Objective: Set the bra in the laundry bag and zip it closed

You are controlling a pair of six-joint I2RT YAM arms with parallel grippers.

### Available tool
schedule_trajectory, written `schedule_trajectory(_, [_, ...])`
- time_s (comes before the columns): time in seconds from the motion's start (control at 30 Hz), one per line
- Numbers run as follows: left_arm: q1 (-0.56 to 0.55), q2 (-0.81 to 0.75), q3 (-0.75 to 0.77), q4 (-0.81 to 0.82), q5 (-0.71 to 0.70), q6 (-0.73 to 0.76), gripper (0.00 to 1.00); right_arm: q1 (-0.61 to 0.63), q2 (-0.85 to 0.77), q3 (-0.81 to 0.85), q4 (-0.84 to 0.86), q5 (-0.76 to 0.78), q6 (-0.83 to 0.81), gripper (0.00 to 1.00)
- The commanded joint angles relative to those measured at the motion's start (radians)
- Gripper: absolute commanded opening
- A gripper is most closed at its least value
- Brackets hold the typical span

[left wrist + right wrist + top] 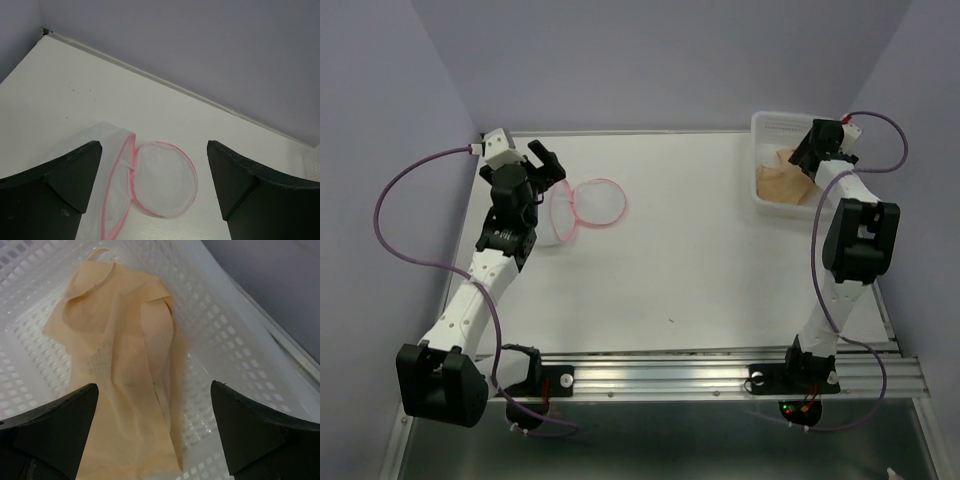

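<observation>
Bra not yet picked, crumpled in white perforated basket at far right corner of table, right gripper spread above it; laundry bag lies open near far left, left gripper spread over it, so bagging and zipping remain.

Left end effector & right end effector: both out fwd, 2 fingers spread wide.

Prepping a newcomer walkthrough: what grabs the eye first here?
The soft peach-beige fabric bra lies crumpled in the white perforated plastic basket at the far right corner of the table, the right gripper open above it. On the left, the translucent white mesh laundry bag with pink trim lies open on the table, in front of the open left gripper.
</observation>
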Motion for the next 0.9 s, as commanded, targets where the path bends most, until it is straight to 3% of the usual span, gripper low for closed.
schedule_trajectory(0.0, [-0.001, -0.036, -0.025, 0.059, -0.015, 0.028, 0.99, -0.021, 0.109, 0.117, 0.01, -0.07, 0.032, 1.0])
schedule_trajectory(0.27, [-0.001, -0.023, -0.048, 0.062, -0.019, 0.034, 0.99, -0.03, 0.312, 0.246, 0.045, -0.285, 0.01, 0.97])
schedule_trajectory(0.37, [-0.001, -0.016, -0.045, 0.051, -0.036, 0.04, 0.99, -0.03, 0.318, 0.237, 0.068, -0.296, 0.02, 0.54])
schedule_trajectory(0.4, [-0.001, -0.017, -0.045, 0.049, -0.047, 0.042, 0.99, -0.03, 0.303, 0.233, 0.078, -0.285, 0.021, 0.31])
schedule_trajectory(0.5, [-0.001, -0.023, -0.048, 0.052, -0.056, 0.037, 0.99, -0.03, 0.245, 0.178, 0.117, -0.256, 0.014, 0.1])
schedule_trajectory(0.7, [-0.001, -0.014, -0.048, 0.085, -0.044, 0.042, 0.99, 0.048, 0.019, 0.076, 0.239, -0.248, -0.13, 0.01])
schedule_trajectory(0.87, [-0.001, 0.006, -0.034, 0.094, -0.015, 0.04, 0.99, 0.163, -0.137, 0.023, 0.303, -0.211, -0.247, 0.01])
